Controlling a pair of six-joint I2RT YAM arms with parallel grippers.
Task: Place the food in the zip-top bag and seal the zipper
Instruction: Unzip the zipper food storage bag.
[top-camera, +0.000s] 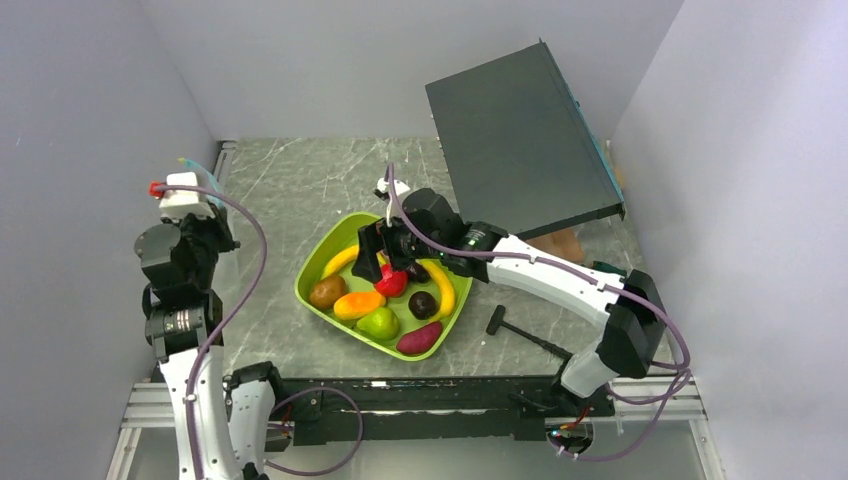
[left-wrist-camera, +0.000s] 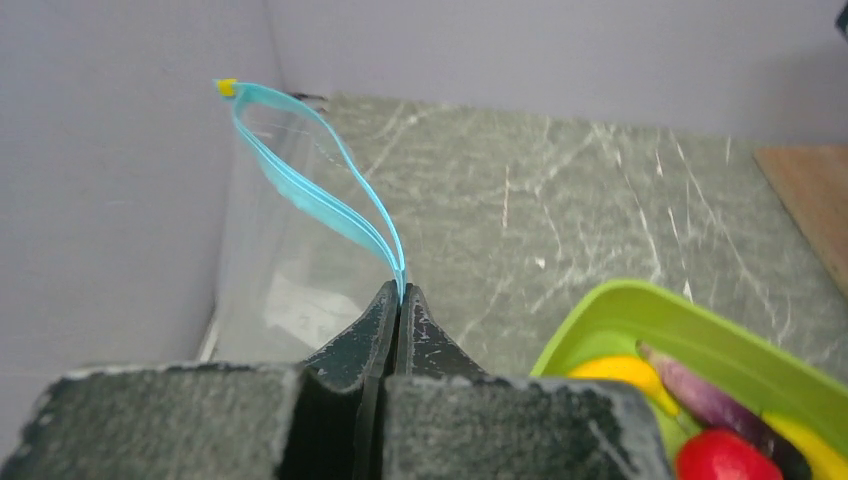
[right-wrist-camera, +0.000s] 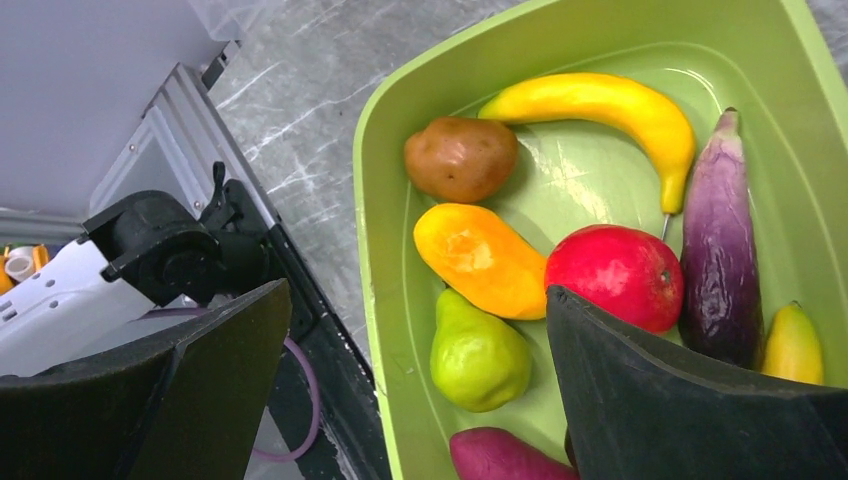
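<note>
Lime-green tray (top-camera: 312, 262) sits mid-bench (top-camera: 300, 190), all the food (top-camera: 358, 304) lying loose in it and none bagged yet. Right gripper (right-wrist-camera: 415, 292) hangs over the tray with jaws spread wide and nothing between them. The red apple (right-wrist-camera: 615, 275) lies just under the inner edge of one finger, with the orange piece (right-wrist-camera: 480, 255) and green pear (right-wrist-camera: 478, 355) showing in the gap. Left gripper (left-wrist-camera: 400, 300) is pinched tight on the near end of the zipper (left-wrist-camera: 320, 195). It holds the zip-top bag (left-wrist-camera: 290, 270) up by the bench's left edge, well apart from the tray. The zipper's long axis runs away from that gripper toward the far-left corner, its two blue strips parted only into a narrow slit. Judgement: the right arm is nearer the food, and any piece it lifts must travel left across the bench to that mouth, which looks tight for the apple.
</note>
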